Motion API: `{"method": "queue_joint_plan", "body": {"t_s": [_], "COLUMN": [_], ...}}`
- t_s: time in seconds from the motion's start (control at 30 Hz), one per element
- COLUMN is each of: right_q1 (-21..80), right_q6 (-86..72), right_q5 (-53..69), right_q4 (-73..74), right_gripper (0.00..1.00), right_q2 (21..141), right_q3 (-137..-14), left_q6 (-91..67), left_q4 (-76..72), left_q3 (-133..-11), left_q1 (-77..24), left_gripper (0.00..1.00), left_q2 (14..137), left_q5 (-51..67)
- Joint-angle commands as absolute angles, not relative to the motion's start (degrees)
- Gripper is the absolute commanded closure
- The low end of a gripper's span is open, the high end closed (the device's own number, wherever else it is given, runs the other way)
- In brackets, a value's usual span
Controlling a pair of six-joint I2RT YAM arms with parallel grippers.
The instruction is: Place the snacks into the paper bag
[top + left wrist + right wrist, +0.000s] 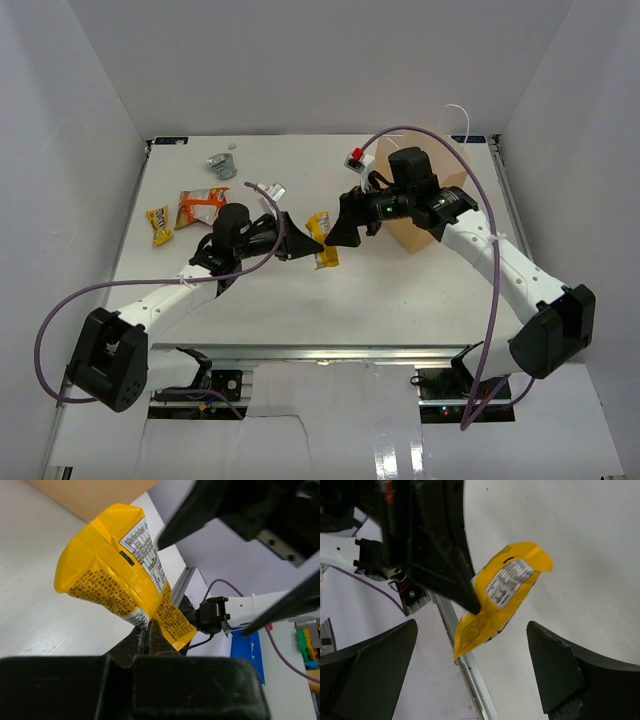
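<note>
My left gripper (303,243) is clamped on a yellow packet (322,242), pinching it by one long side. On the left wrist feed the puffy end rises away from the fingers (147,635), with the label panel showing. From above, the packet's long axis runs roughly near-to-far across the table (400,290), tilted a little, and it looks to hang clear of the surface mid-table. My right gripper (345,228) sits just beside it on the right, jaws spread wide and holding nothing. Its wrist feed shows the packet between the two fingers, touching neither. The paper bag (412,238) sits directly behind the right wrist, largely hidden by that arm, with its white cord handle (458,115) poking up toward the far right corner. Well to the left lie an orange-white bag (203,205), a second yellow packet (159,224) and a silver foil packet (221,165). Open white tabletop runs from the held packet to the metal rail (330,350) at the near edge. Plain white walls (80,150) close in three sides.
</note>
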State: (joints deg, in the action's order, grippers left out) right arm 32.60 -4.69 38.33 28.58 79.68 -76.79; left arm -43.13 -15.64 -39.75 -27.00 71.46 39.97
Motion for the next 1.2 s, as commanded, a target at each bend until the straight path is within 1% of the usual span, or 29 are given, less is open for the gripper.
{"method": "queue_joint_plan", "body": {"t_s": [0.0,0.2,0.27,0.3,0.33,0.4,0.43,0.5,0.53,0.6,0.63,0.73,0.77,0.8,0.87,0.9,0.93,0.97,1.0,1.03,1.07,1.1,1.17], "right_q1": [33.75,34.63,34.54,34.63,34.63,34.54,34.63,34.54,34.63,34.63,34.63,34.54,34.54,34.45,34.37,33.84,33.49,33.05,32.09,31.47,30.68,29.11,26.99], "right_q6": [-15.55,-18.46,-19.86,-20.21,-20.82,-22.41,-23.11,-24.17,-24.52,-24.87,-25.05,-24.87,-24.53,-23.91,-20.50,-18.48,-16.28,-10.60,-7.50,-4.77,-0.40,2.35,5.08], "right_q5": [34.81,32.43,33.22,34.09,36.36,38.66,40.76,42.53,43.93,44.91,45.87,47.89,48.42,48.78,50.09,50.62,51.41,51.68,51.51,51.68,51.68,51.33,49.66], "right_q4": [22.07,20.39,19.52,18.90,18.29,16.00,15.47,14.07,13.63,12.75,12.40,11.17,11.08,10.99,11.25,11.77,13.43,14.67,17.37,18.36,19.33,20.03,20.48], "right_gripper": [0.05,0.11,0.15,0.20,0.29,0.42,0.49,0.54,0.59,0.64,0.69,0.77,0.79,0.81,0.87,0.89,0.92,0.92,0.92,0.92,0.92,0.92,0.92], "right_q2": [81.91,84.64,84.81,84.99,85.16,85.52,85.69,85.78,85.69,85.69,85.69,85.26,85.17,84.99,84.29,84.03,83.50,83.24,82.71,82.53,82.18,81.83,80.69], "right_q3": [-77.25,-77.52,-76.82,-76.38,-75.94,-74.80,-74.53,-73.74,-73.48,-72.86,-72.69,-72.77,-72.86,-73.38,-74.44,-75.40,-77.67,-79.17,-82.58,-84.27,-85.94,-87.61,-92.01], "left_q6": [-45.35,-46.67,-47.02,-47.20,-47.11,-47.20,-47.20,-47.20,-47.20,-47.28,-47.29,-46.85,-46.58,-46.15,-45.36,-44.83,-43.69,-42.90,-41.41,-40.44,-39.47,-38.59,-36.65], "left_q4": [-20.39,-20.92,-21.09,-21.09,-21.01,-21.09,-21.09,-21.09,-21.18,-21.18,-21.27,-21.45,-21.45,-21.45,-21.36,-21.27,-20.75,-20.57,-19.52,-18.29,-16.89,-14.87,-7.41], "left_q3": [-39.64,-38.32,-38.14,-37.97,-37.88,-37.71,-37.62,-37.36,-37.18,-37.18,-37.18,-37.18,-37.00,-36.91,-36.65,-36.56,-36.48,-36.39,-36.21,-36.38,-36.56,-36.82,-38.31], "left_q1": [-29.00,-30.32,-30.41,-30.50,-30.59,-30.59,-30.59,-30.59,-30.59,-30.59,-30.59,-30.59,-30.59,-30.59,-30.59,-30.59,-30.59,-30.59,-30.50,-30.50,-30.41,-30.41,-30.41], "left_gripper": [1.00,1.00,0.99,0.98,0.97,0.95,0.93,0.91,0.88,0.84,0.77,0.63,0.53,0.47,0.38,0.28,0.25,0.18,0.07,0.02,0.02,0.02,0.02], "left_q2": [68.82,65.92,64.69,64.43,64.25,63.72,63.55,63.46,63.37,63.28,63.28,62.58,62.23,61.27,60.12,59.33,57.41,56.35,53.90,52.49,51.17,49.85,46.50], "left_q5": [39.73,38.94,38.94,39.02,39.11,39.46,39.46,39.46,39.29,39.29,39.29,39.38,39.20,39.03,38.32,37.97,37.36,35.96,34.99,33.68,31.92,27.38,20.95]}}
